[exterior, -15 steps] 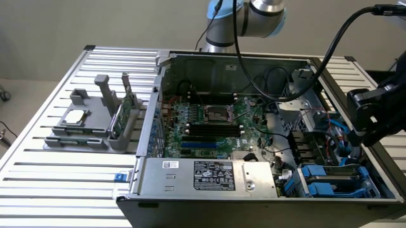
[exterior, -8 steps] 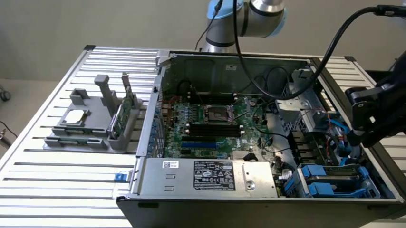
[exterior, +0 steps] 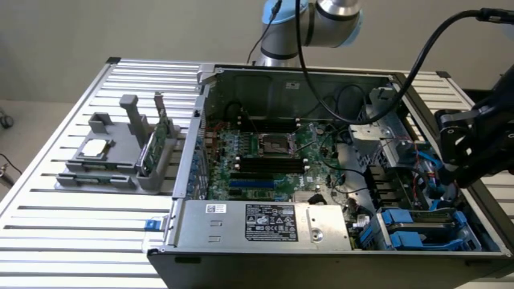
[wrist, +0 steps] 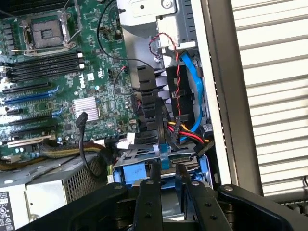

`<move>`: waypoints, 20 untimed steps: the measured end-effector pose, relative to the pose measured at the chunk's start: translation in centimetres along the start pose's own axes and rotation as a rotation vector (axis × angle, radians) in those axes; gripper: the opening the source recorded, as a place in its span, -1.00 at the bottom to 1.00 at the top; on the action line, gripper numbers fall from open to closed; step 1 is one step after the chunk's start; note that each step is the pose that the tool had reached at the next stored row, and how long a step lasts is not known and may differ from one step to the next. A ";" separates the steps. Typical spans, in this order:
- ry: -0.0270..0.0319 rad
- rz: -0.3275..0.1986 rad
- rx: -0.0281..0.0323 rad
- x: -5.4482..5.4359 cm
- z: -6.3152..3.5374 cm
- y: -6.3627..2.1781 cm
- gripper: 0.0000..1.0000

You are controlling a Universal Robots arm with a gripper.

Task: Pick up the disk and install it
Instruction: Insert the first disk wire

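The disk [exterior: 419, 221], silver-grey in a blue carrier, lies in the drive bay at the near corner of the open computer case [exterior: 265, 238], on the exterior view's right. In the wrist view the disk [wrist: 139, 156] lies just beyond my fingertips, its connector end facing the bundle of cables. My black gripper [exterior: 448, 180] hangs above that bay. The gripper [wrist: 167, 168] has its two fingers a narrow gap apart with nothing between them, so it is open. I cannot tell whether the tips touch the carrier.
Blue, red and black cables [wrist: 185, 103] crowd the space beside the bay. The motherboard [exterior: 265, 153] fills the case floor, with the power supply [exterior: 269, 223] at the front. A grey fixture [exterior: 112, 159] on the slatted table holds a small square chip and a green card.
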State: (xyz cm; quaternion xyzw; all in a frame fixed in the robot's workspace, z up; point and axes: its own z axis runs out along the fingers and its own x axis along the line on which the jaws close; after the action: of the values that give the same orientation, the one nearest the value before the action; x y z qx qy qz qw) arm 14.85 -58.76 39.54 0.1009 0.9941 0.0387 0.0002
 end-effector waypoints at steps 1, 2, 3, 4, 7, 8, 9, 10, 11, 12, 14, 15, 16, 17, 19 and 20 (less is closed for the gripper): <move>0.0002 0.008 -0.0044 0.0 0.08 0.00 -0.46; 0.0006 0.016 -0.0092 0.0 0.16 0.00 -0.46; 0.0011 0.023 -0.0143 -0.1 0.24 0.00 -0.46; 0.0018 0.028 -0.0196 -0.2 0.32 0.01 -0.46; 0.0047 0.036 -0.0360 -0.7 0.56 0.08 -0.46; 0.0057 0.037 -0.0408 -0.9 0.64 0.10 -0.46; 0.0066 0.038 -0.0454 -1.1 0.71 0.13 -0.46; 0.0075 0.039 -0.0498 -1.3 0.79 0.14 -0.46; 0.0085 0.040 -0.0548 -1.5 0.89 0.15 -0.46; 0.0093 0.042 -0.0593 -1.6 0.99 0.14 -0.46; 0.0106 0.046 -0.0667 -1.8 1.20 0.09 -0.46; 0.0108 0.049 -0.0697 -1.9 1.32 0.05 -0.46; 0.0110 0.054 -0.0726 -1.9 1.44 0.00 -0.46; 0.0111 0.059 -0.0754 -1.9 1.57 -0.05 -0.46; 0.0110 0.069 -0.0802 -2.0 1.81 -0.15 -0.46; 0.0110 0.074 -0.0826 -2.0 1.93 -0.20 -0.46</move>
State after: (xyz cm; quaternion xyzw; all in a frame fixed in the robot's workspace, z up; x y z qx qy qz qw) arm 16.80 -59.21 37.59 0.1373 0.9873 0.0802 -0.0025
